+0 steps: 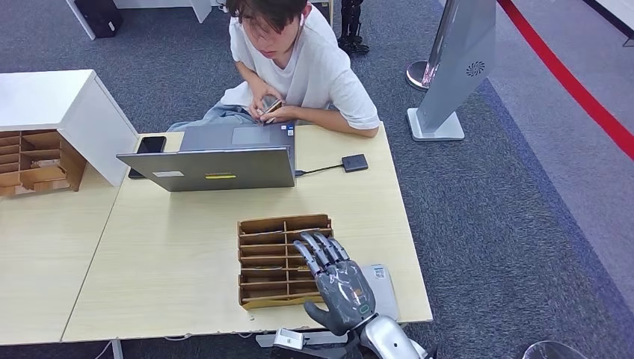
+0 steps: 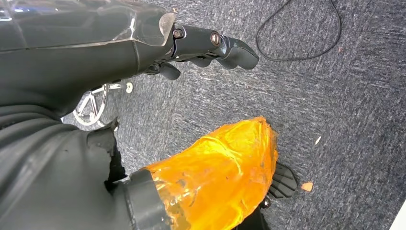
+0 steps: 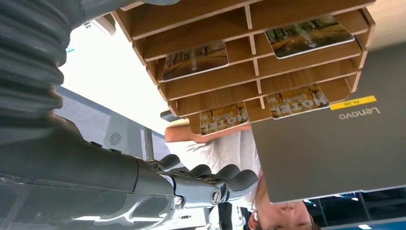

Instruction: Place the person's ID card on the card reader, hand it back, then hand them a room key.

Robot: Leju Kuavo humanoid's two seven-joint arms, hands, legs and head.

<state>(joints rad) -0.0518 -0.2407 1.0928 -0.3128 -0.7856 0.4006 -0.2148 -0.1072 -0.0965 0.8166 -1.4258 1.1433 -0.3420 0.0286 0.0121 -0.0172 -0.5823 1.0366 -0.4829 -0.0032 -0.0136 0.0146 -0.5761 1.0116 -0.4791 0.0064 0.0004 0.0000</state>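
Note:
A person (image 1: pixel 299 67) sits behind the table (image 1: pixel 172 262) and holds a small card (image 1: pixel 271 108) in both hands, just beyond the laptop. The black card reader (image 1: pixel 355 162) lies on the table to the right of the laptop, on a cable. A wooden key-card rack (image 1: pixel 284 222) stands near the front edge; its slots (image 3: pixel 210 81) hold several hotel key cards (image 3: pixel 196 60). My right hand (image 1: pixel 336 283) hovers over the rack's right front corner, fingers (image 3: pixel 225 178) stretched out and apart, holding nothing. My left hand (image 2: pixel 210 45) hangs above the carpet with nothing in it.
An open grey laptop (image 1: pixel 217 161) stands mid-table, its back (image 3: pixel 330 148) towards me, with a black phone (image 1: pixel 150 145) at its left. A white cabinet (image 1: pixel 67 105) with a wooden shelf unit stands at the left. A grey sign stand (image 1: pixel 456 67) is beyond the table's right edge.

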